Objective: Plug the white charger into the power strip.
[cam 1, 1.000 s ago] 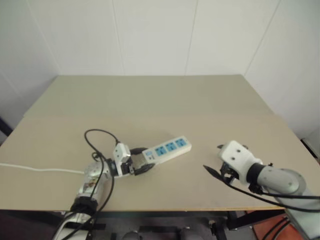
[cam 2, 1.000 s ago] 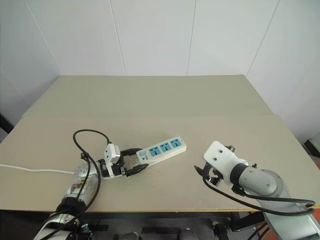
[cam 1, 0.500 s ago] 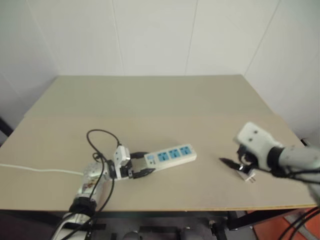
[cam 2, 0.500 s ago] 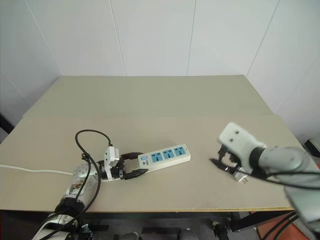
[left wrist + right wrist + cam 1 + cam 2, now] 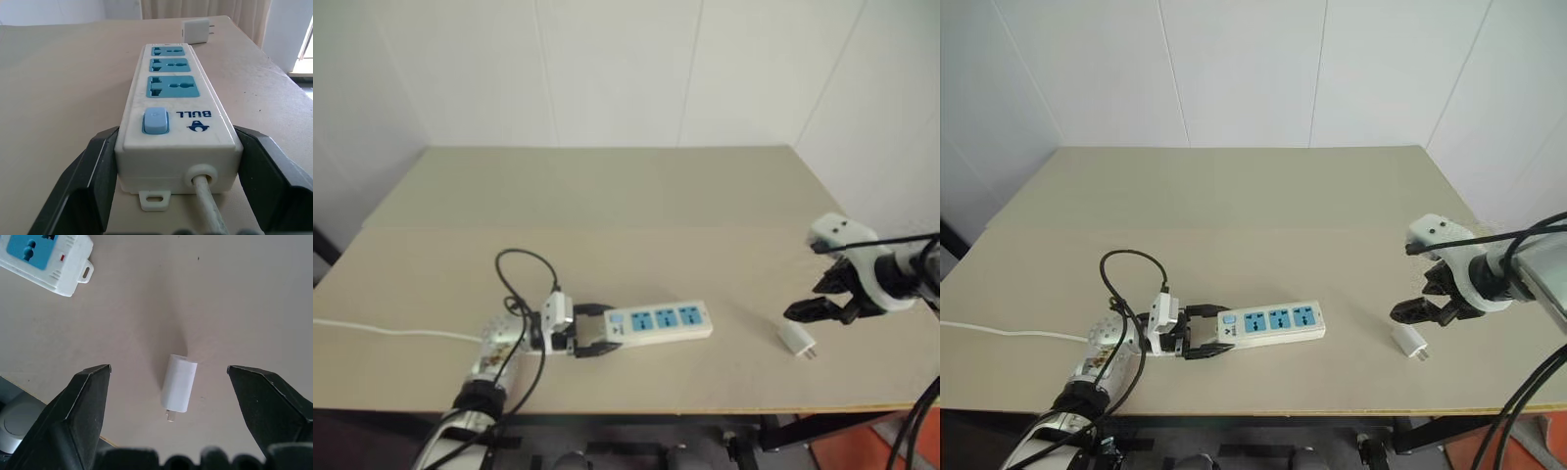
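Seen from the head: a wide matte beige counter (image 5: 1234, 196), smooth and bare across its far half, walled by white panels behind and to both sides. Near the front edge lies the power strip (image 5: 1271, 324), a long white plastic bar with three blue socket faces, roughly parallel to that edge. Clamped at its cord end by the left hand (image 5: 1203, 334), black fingers on either long side. A white cord (image 5: 1009, 332) trails off toward the counter's left edge; a black cable (image 5: 1131, 269) loops above the left wrist. Well to the right, near the front right corner, lies the white charger (image 5: 1407, 342), small and boxy, flat on the surface, prongs toward the front edge. Just above it hovers the right hand (image 5: 1422, 310), fingers spread wide, gripping nothing. Open surface between strip and charger.

From the left wrist: glossy white strip casing (image 5: 171, 117) with rounded corners, blue rocker switch, printed logo, mounting tab and cord exit at the near end. Black fingers (image 5: 95, 171) pressed against both flanks, so closed on the strip. Charger (image 5: 195, 31) beyond the far end, apart from it.

From the right wrist: charger (image 5: 179, 382) lying alone between the two widely parted black fingers (image 5: 83, 401), touching neither. Strip's end (image 5: 54, 259) at one corner, well apart. Counter edge close by the charger's prongs.
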### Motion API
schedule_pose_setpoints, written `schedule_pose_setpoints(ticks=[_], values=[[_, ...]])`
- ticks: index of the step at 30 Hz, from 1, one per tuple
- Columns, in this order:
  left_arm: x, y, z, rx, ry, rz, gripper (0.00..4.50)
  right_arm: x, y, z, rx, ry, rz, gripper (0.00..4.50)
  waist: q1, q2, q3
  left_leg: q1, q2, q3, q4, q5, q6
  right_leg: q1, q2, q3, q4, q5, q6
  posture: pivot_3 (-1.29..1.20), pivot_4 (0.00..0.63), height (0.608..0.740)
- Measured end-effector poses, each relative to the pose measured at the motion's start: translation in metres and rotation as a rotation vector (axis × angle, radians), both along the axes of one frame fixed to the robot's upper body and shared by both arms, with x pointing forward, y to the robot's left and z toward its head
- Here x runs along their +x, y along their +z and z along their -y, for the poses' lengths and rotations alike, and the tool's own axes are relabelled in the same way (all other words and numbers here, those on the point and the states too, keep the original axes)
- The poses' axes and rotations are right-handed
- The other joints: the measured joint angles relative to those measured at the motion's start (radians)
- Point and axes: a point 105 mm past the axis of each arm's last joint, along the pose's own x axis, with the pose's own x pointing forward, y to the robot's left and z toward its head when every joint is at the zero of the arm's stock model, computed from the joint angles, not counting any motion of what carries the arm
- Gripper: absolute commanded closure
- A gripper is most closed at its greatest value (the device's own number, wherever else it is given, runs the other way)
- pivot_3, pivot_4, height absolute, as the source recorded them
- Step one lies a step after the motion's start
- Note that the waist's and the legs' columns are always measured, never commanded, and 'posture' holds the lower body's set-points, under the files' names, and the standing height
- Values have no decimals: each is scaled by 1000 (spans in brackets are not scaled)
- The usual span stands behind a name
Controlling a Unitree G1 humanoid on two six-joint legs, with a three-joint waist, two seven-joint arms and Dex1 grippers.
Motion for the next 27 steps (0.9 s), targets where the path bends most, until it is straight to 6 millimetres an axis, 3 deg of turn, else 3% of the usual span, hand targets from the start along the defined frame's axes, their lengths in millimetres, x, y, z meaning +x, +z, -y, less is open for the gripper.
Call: schedule_pose_setpoints(ticks=[3,10,27], values=[[-1,0,3,0,-9,7,1268,4,-14,-2,12,-36,-56,0,-1,0,0,0,0,0,0,0,0,-1,0,0,0,0,0,0,150,740],[-2,0,4,1,-13,20,1268,18,-23,-2,-2,-112,-55,0,1,1,0,-1,0,0,0,0,0,-1,0,0,0,0,0,0,150,740],[-4,-1,3,-5,7,22,1268,24,-49,11,3,-225,-117,0,-1,1,0,0,0,0,0,0,0,0,0,0,0,0,0,0,150,740]])
